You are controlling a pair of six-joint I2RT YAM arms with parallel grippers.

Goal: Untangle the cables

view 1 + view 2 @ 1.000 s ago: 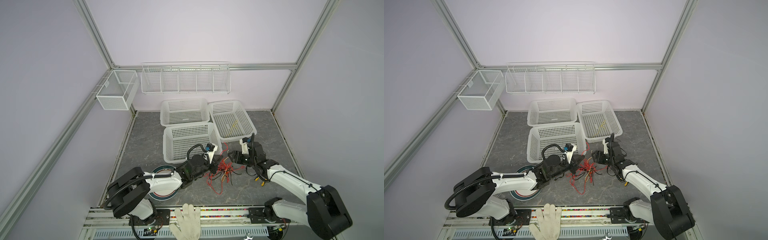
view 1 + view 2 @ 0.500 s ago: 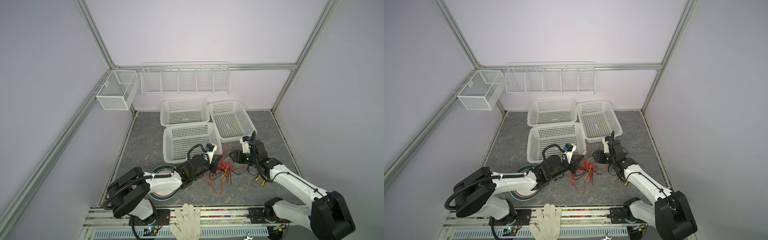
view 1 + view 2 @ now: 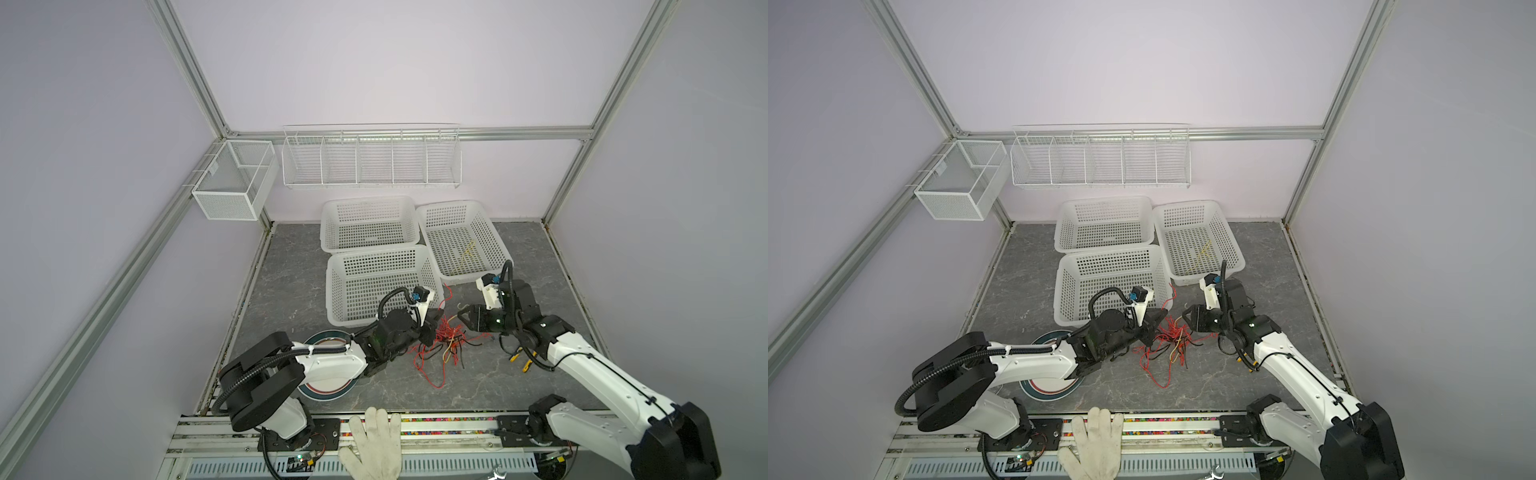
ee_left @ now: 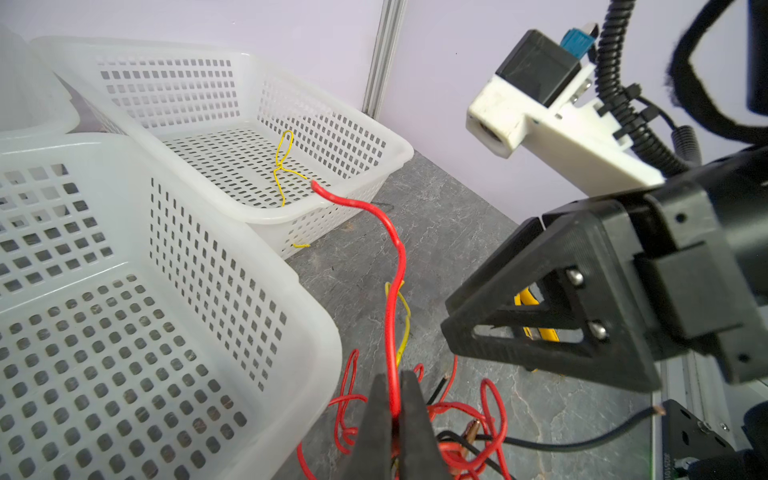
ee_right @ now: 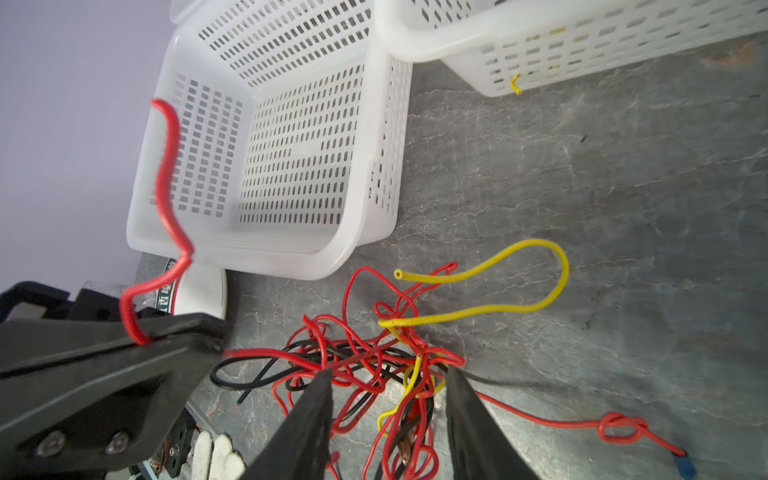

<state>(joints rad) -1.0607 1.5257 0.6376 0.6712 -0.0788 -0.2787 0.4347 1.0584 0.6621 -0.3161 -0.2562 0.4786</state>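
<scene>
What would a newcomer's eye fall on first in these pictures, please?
The tangle of cables, red, yellow and black, lies on the grey table between the two hands. The left hand is shut on a red cable that rears upward, while the right hand hangs open over the tangle.

Brightness: bright, even, diffuse; the lilac panel walls (image 3: 395, 62) are evenly lit.
Shadows: faint, soft-edged, beneath the red, yellow and black cables (image 5: 374, 353) on the grey marbled tabletop (image 5: 623, 187).
Glare: mild sheen on the rim of the white perforated plastic basket (image 4: 50, 145).
Focus: top views crisp; wrist views soften up close.
Distortion: aluminium frame posts (image 3: 1352, 62) splay outward in both top views.
</scene>
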